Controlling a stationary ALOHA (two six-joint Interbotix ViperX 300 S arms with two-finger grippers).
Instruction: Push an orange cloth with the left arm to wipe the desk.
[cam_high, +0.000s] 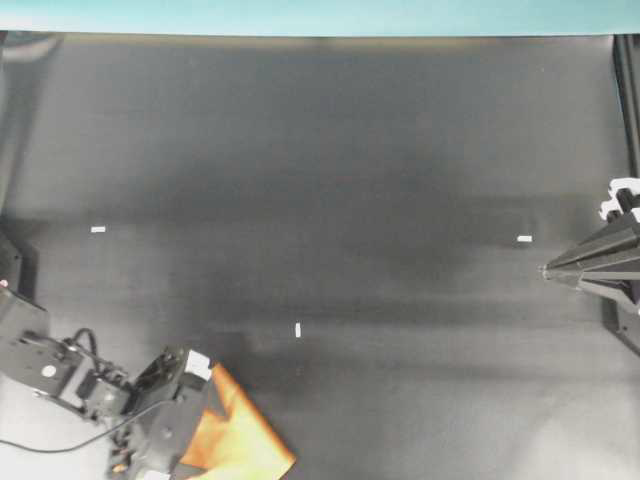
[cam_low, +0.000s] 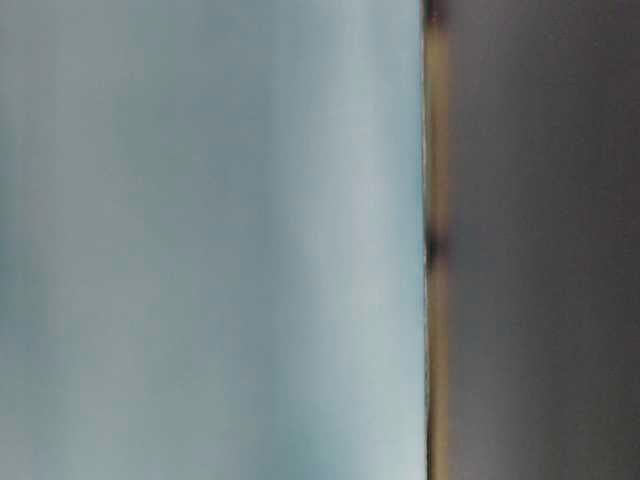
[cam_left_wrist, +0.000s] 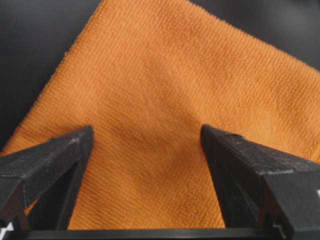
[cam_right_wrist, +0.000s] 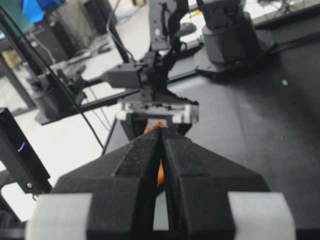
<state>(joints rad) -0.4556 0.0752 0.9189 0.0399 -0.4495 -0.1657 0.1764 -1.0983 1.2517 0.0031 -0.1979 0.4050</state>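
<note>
Folded orange-yellow microfibre cloth (cam_high: 243, 440) lies flat on the wide matte black desk (cam_high: 330, 170), down at about 7 o'clock of the overhead view, near the front edge, one corner pointing toward the desk's middle. Part of it is hidden under the left arm's black pointed two-finger tool (cam_high: 205, 418). In the left wrist view the cloth (cam_left_wrist: 170, 115) fills most of the picture — the tool (cam_left_wrist: 147, 137) sits over it with its two black fingers (cam_left_wrist: 55, 165) spread wide apart, cloth showing between them; cannot tell if the tips press the fabric. The black jointed left arm (cam_high: 60, 375) with thin cables comes in from the 8 o'clock corner.

Right arm's black pointed tool with white blocks (cam_high: 548, 270) sits at 3 o'clock, well apart from the cloth, tip aimed at the centre. The right wrist view shows that tool (cam_right_wrist: 161, 131) with fingers together — no gap, nothing between.

Small white tape marks (cam_high: 298, 330) dot the desk; a teal strip (cam_high: 320, 16) runs along the 12 o'clock edge. Table-level view is too blurred to read.
</note>
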